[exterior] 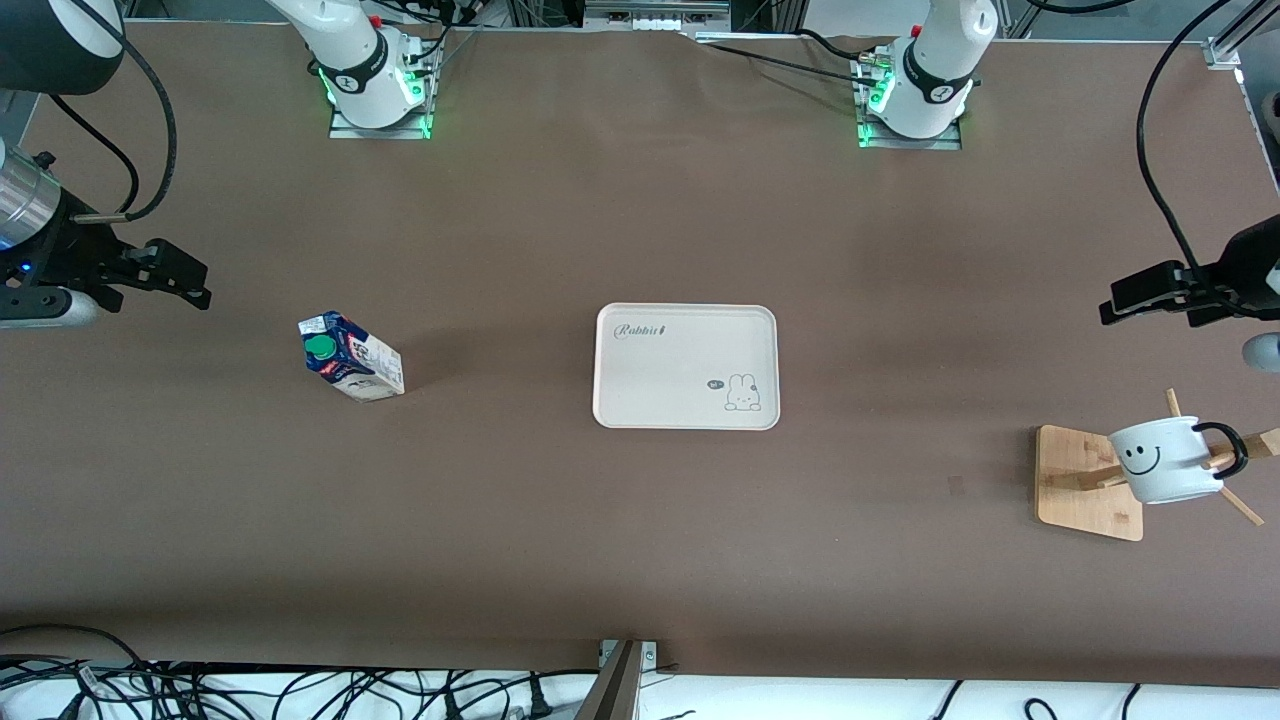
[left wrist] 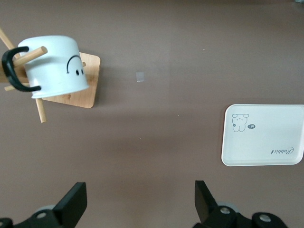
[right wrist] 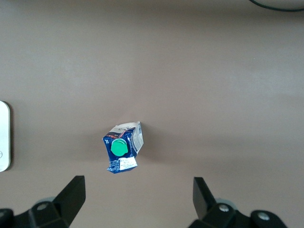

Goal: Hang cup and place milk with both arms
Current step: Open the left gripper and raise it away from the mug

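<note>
Right gripper (exterior: 170, 272): I am holding it up at the right arm's end of the table, far out from the tray (exterior: 686, 415); its fingers are standing wide apart and carrying nothing.
Milk (exterior: 351, 356): it is standing upright on the bare table, well apart from the tray toward the right arm's end, green cap (exterior: 320, 347) facing up.
Milk to right gripper: I am reading the carton as lying between that gripper and the tray; in the right wrist view the milk (right wrist: 122, 147) is showing just ahead of the spread fingers (right wrist: 71, 194), roughly centred between them, long axis vertical. The right arm is clearly the nearer one for it.
Tray: it is lying flat and bare at mid-table, the rabbit print on its corner nearest the front camera and the left arm's end.
Rack (exterior: 1090, 482): the wooden stand is sitting well apart from the tray toward the left arm's end.
Cup (exterior: 1166, 460): it is hanging tilted on a peg of the rack by its black handle (exterior: 1228, 450), smiley turned toward the tray.
Left gripper (exterior: 1140, 298): I am keeping it over the table beside the rack, fingers fully parted and empty.
Judgement: hanging looks done; the milk is the part I am turning to.
</note>
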You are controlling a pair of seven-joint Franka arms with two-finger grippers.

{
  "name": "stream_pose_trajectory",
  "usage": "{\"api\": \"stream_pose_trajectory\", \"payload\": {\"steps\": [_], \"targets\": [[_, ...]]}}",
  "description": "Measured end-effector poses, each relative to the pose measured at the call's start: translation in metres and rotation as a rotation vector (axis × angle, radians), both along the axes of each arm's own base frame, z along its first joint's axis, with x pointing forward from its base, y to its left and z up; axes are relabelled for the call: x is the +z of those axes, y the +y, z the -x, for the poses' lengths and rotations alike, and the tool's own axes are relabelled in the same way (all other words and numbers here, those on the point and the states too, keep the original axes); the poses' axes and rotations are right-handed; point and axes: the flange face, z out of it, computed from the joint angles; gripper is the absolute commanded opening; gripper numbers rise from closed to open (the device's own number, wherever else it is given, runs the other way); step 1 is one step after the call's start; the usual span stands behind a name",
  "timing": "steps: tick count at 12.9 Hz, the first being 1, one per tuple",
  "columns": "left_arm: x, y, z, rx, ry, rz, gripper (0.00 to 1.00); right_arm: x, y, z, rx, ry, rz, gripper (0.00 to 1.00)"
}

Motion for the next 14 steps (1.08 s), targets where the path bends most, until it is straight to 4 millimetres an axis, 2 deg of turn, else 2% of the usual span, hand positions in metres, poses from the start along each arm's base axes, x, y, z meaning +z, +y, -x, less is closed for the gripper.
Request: {"api": "stream_pose_trajectory", "payload": {"steps": [3,6,11,14], "targets": [[0.006,0.003,0.024,0.011,-0.062,0.013,1.00,0.000,0.000,0.000,0.000,0.000,0.000,1.00],[0.002,0.003,0.047,0.009,-0.050,0.023,1.00,0.000,0.000,0.000,0.000,0.000,0.000,1.00],[-0.040,-0.042,0.046,-0.089,0.028,-0.045,1.00,0.000,0.001,0.000,0.000,-0.001,0.000,1.00],[-0.050,-0.041,0.044,-0.089,0.041,-0.049,1.00,0.000,0.001,0.000,-0.003,-0.001,0.000,1.00]]}}
